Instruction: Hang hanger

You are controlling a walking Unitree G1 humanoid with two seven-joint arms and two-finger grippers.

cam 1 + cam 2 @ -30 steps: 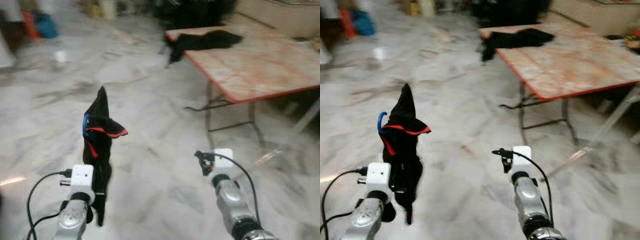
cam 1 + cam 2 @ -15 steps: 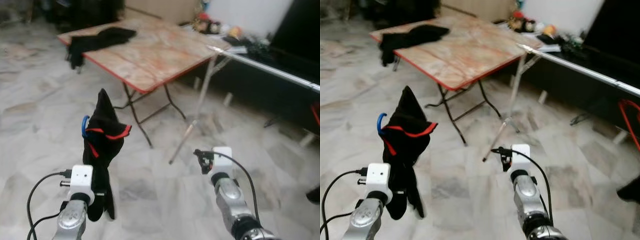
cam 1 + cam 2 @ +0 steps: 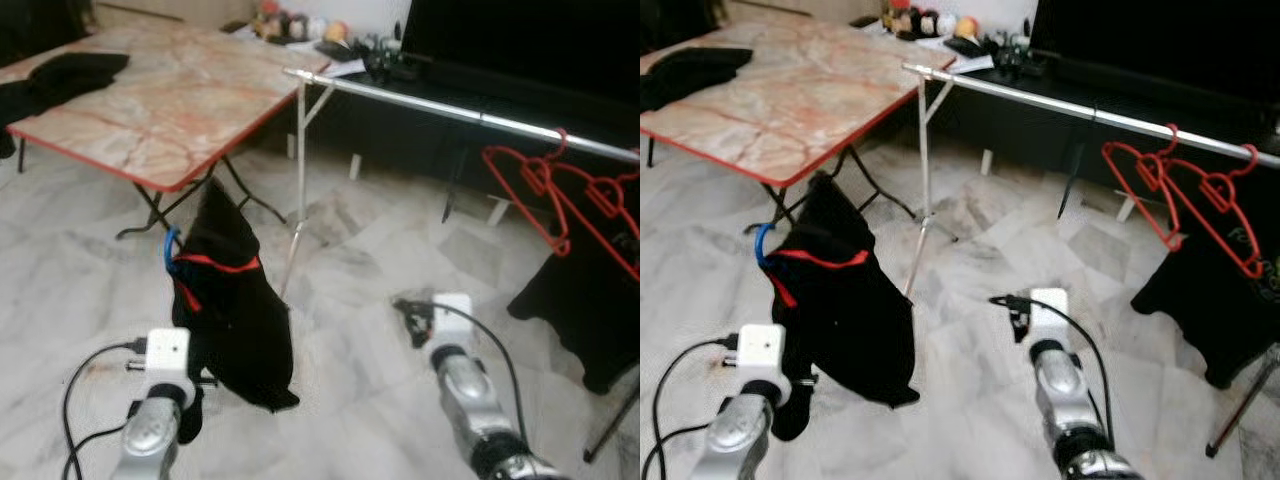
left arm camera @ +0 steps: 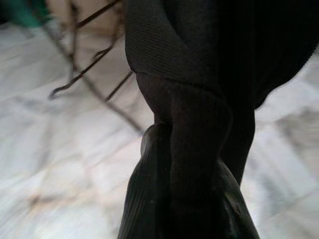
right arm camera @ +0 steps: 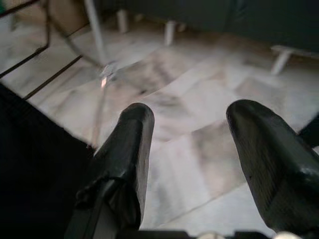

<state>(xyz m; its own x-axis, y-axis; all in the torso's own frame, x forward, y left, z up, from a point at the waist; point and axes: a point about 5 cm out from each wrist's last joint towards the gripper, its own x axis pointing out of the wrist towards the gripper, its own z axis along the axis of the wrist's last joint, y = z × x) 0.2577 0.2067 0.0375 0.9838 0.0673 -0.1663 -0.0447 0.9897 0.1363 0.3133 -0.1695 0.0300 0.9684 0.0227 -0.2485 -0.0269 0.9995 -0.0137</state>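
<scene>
Left gripper (image 4: 187,209) is clamped on the bunched lower cloth of a black garment (image 3: 232,300), holding it up in front of the robot so that the blue hanger (image 3: 170,252) inside it rides high, hook uppermost, ready to be lifted onto the metal rail (image 3: 460,112) that runs across ahead and to the right. Gripping low on the cloth leaves the hook free, though it also lets the load sway. Red trim at the neckline shows where the hanger sits. Right gripper (image 5: 192,149) hangs empty over the marble floor (image 3: 380,260), fingers spread wide, probably kept free to steady the hook. Two red hangers (image 3: 1175,195) already hang on the rail's right part, with another dark garment (image 3: 1215,300) below them, so the open stretch of rail is to their left. A folding table (image 3: 150,90) stands to the left, a black cloth (image 3: 55,75) on its far corner.

Most of the blue hanger is buried in the fabric; just a curved bit of it peeks out. In the left wrist view the cloth is pinched between the fingers.
</scene>
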